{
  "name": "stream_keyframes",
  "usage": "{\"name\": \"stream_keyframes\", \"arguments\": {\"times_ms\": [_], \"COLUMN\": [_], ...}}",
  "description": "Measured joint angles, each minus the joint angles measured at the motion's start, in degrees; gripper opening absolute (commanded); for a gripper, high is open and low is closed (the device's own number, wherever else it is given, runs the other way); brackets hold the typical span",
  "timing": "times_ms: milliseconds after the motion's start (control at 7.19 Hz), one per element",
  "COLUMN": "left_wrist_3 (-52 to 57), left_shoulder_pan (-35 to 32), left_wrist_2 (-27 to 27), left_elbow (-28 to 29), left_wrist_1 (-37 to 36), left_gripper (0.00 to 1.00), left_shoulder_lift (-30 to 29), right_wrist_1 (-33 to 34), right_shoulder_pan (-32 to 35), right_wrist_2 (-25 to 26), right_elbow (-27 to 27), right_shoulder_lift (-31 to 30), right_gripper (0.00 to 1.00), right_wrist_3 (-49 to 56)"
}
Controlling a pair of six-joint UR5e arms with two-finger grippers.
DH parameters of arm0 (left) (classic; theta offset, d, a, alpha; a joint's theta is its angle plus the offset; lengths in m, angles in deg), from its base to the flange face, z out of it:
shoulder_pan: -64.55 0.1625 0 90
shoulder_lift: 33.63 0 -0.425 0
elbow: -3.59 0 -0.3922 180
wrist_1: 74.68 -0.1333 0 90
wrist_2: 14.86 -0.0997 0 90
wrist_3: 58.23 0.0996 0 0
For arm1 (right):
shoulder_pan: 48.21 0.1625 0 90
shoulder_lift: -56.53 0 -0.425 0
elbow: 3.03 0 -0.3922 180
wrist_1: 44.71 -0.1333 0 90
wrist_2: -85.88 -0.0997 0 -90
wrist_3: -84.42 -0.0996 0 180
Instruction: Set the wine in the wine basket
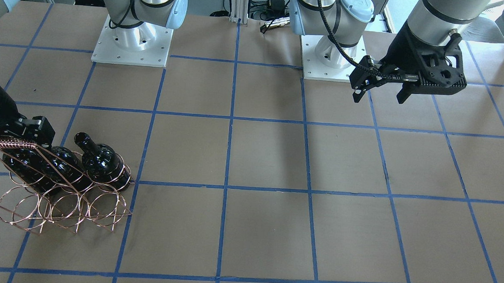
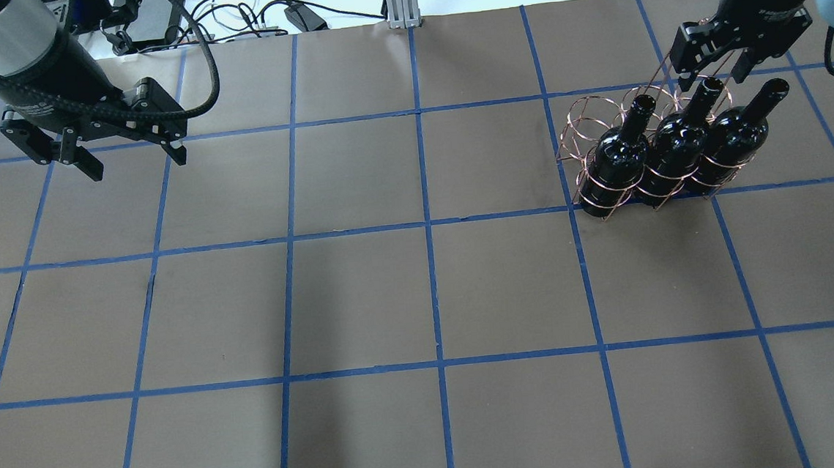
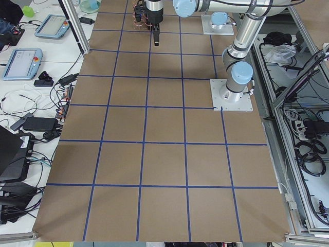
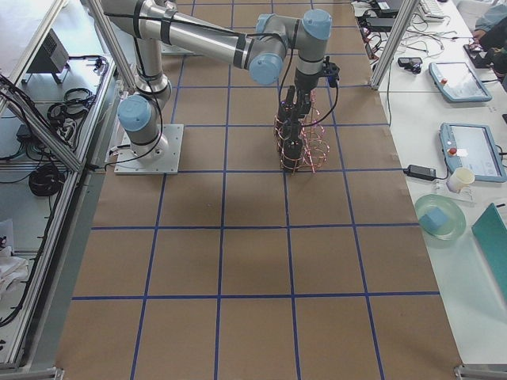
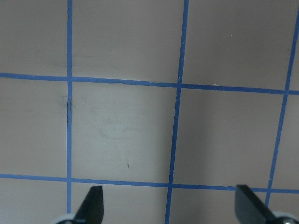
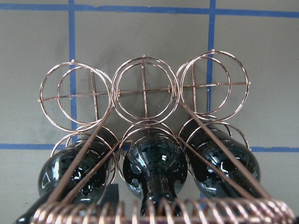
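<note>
Straddling wrapped handle bar of copper wire-ring basket [image 6: 143, 88], right claw [image 2: 713, 80] apart, probably releasing; left claw [image 2: 134, 162] apart, idle.

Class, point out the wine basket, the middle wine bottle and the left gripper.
wine basket [image 6: 210, 212], right wrist view, on its wrapped handle bar.
middle wine bottle [image 2: 677, 148], overhead view, on its body.
left gripper [image 2: 138, 165], overhead view, between the fingertips.

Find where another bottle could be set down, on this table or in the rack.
Free: the table between the left gripper and the wine basket, plus its three empty far rings. Crowded: the three bottles under the right gripper.
</note>
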Motion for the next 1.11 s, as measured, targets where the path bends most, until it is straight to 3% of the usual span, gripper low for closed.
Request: {"name": "stream_keyframes", "arguments": {"times_ms": [417,1112], "left_wrist_3": [-0.4,-0.3], "left_shoulder_pan": [0.0,0.6], "left_wrist_2": [-0.5,-0.5], "left_elbow": [0.0,0.1], "left_wrist_1": [0.0,-0.3], "left_gripper": [1.00,1.00], "left_shoulder_lift": [0.0,-0.1], "right_wrist_1": [-7.1,-13.5], "right_shoulder_pan": [2.8,11.3], "right_wrist_2": [-0.5,-2.1], "right_elbow": [-4.5,-4.5], "right_shoulder_lift": [-5.2,-10.8], "right_gripper": [1.00,1.00], "right_wrist_3": [-2.7,-10.8]}}
